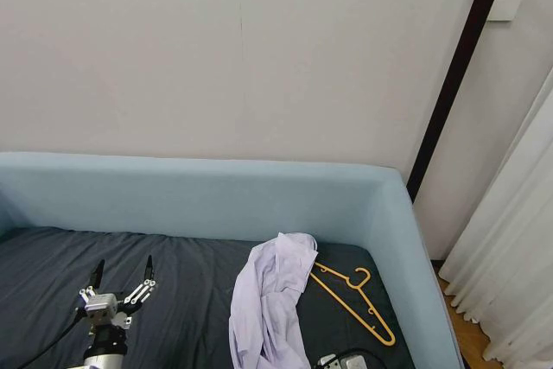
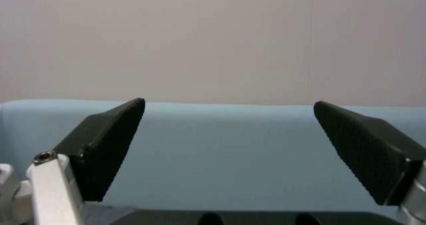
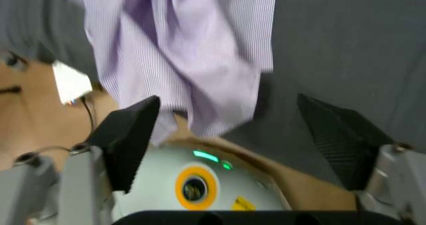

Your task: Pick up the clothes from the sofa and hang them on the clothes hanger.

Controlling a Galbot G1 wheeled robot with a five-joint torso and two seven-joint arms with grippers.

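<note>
Holding left gripper [image 1: 123,262] and right gripper [image 3: 226,101] spread, we risk the right pinching one slippery fold of the lilac striped shirt [image 3: 179,45] ahead.

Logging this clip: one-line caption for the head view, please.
Open left gripper hovers over the sofa; lilac shirt lies beside a yellow hanger.

One shirt [image 1: 270,300], one hanger [image 1: 356,287], one sofa [image 1: 216,200]
</note>
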